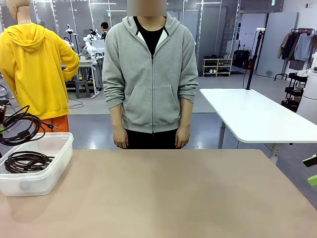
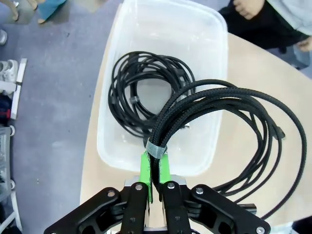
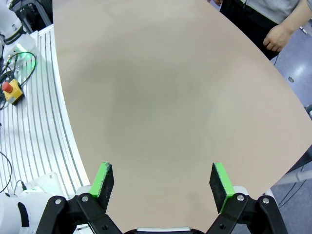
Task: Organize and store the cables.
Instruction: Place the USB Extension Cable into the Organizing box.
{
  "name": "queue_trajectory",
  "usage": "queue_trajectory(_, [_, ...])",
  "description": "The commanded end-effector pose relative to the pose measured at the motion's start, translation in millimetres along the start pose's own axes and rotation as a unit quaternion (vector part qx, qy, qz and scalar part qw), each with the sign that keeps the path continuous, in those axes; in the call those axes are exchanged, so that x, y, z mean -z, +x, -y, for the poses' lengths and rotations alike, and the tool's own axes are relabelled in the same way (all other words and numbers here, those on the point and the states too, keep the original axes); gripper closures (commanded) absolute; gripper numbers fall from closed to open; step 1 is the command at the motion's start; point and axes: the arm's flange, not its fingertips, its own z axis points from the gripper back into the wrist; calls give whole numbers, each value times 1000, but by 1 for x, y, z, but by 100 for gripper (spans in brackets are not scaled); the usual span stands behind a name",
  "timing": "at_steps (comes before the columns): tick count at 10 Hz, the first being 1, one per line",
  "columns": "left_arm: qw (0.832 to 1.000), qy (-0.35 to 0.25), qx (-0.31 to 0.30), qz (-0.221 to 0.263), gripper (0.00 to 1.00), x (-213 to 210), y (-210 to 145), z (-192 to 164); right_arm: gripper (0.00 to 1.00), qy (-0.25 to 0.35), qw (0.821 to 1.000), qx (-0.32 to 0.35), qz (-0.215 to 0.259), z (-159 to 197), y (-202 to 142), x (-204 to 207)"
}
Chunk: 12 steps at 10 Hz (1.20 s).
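Note:
A clear plastic bin [image 1: 34,184] stands at the table's left edge with one coiled black cable [image 1: 27,161] lying in it. A second cable [image 1: 20,128], a braided black coil, hangs in the air just above the bin. In the left wrist view my left gripper [image 2: 155,163] is shut on this braided coil [image 2: 243,112] at its grey tape band, over the bin's near wall [image 2: 146,163]; the stored coil [image 2: 141,92] lies below. My right gripper [image 3: 163,180] is open and holds nothing, above bare tabletop; its pads [image 1: 311,171] show at the right edge.
A person in a grey hoodie [image 1: 151,74] stands at the far side with both hands down; both hands show past the table's edge. The tan tabletop [image 1: 173,193] stretches bare from the bin to the right. A white table [image 1: 252,116] stands behind.

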Motion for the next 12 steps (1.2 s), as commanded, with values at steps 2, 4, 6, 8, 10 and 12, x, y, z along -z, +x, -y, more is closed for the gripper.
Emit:
queue_trajectory(2, [998, 35, -53, -4, 92, 66, 19, -2, 0, 2, 1000, -10, 8, -1, -2, 1])
queue_trajectory(4, [993, 78, -87, -1, 92, 110, 18, -6, 0, 2, 1000, -10, 8, -1, -2, 1])
queue_trajectory(6, [990, 87, -109, -7, 63, 124, 13, -11, 0, 2, 1000, -10, 8, -1, -2, 1])
queue_trajectory(8, [991, 84, -108, 3, 26, 120, 10, -5, 0, 2, 1000, -10, 8, -1, -2, 1])
queue_trajectory(10, [989, 87, -115, 10, 0, 116, 6, -2, 0, 2, 1000, -10, 8, -1, -2, 1])
queue_trajectory(12, [989, 84, -121, 17, 0, 112, 5, 3, 0, 2, 1000, -10, 8, -1, -2, 1])
